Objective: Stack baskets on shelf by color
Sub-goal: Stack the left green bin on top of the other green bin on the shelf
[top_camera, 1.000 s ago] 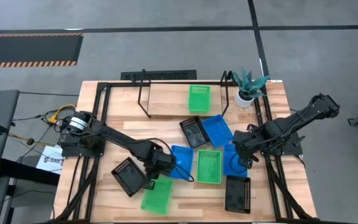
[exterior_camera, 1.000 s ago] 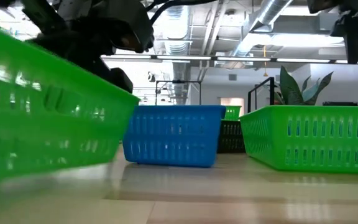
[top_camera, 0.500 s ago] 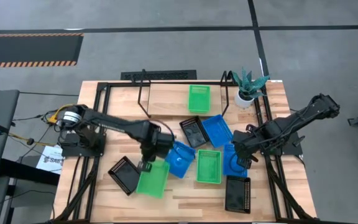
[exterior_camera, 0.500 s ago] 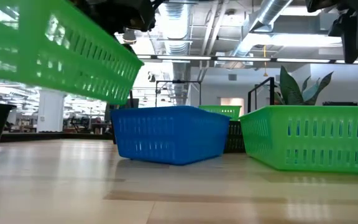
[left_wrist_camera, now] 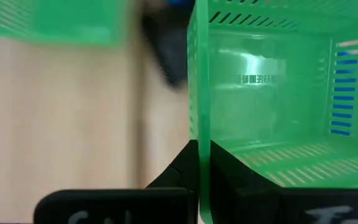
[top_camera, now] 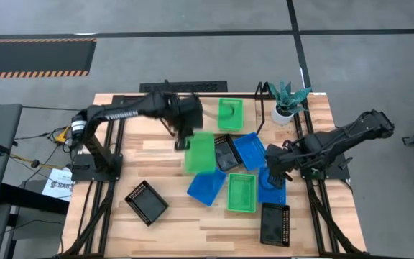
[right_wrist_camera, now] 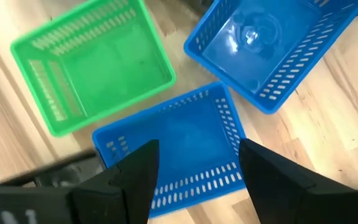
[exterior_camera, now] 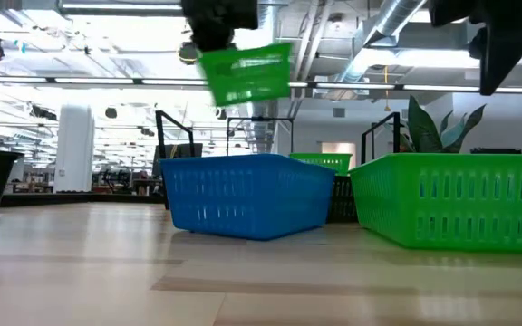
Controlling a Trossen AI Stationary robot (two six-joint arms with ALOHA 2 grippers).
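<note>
The left claw (top_camera: 185,135) carries a green basket (top_camera: 200,152) clamped by its wall above the bench toward the shelf (top_camera: 192,115) — next, nest it into the green one (top_camera: 229,114) there — while the right claw (right_wrist_camera: 194,163) hovers spread over a blue basket (right_wrist_camera: 178,146).

A light wooden table (top_camera: 121,155) fills the middle of the high view, edged by a black frame (top_camera: 117,129). At its upper centre stands the wire shelf (top_camera: 185,115), with one green basket (top_camera: 229,114) on its board. A white-potted plant (top_camera: 286,101) sits at upper right. Right of centre lie a black basket (top_camera: 227,152), three blue baskets (top_camera: 251,150) (top_camera: 207,187) (top_camera: 270,188) and a green one (top_camera: 241,193). Two more black baskets rest at lower left (top_camera: 146,203) and lower right (top_camera: 274,224).
</note>
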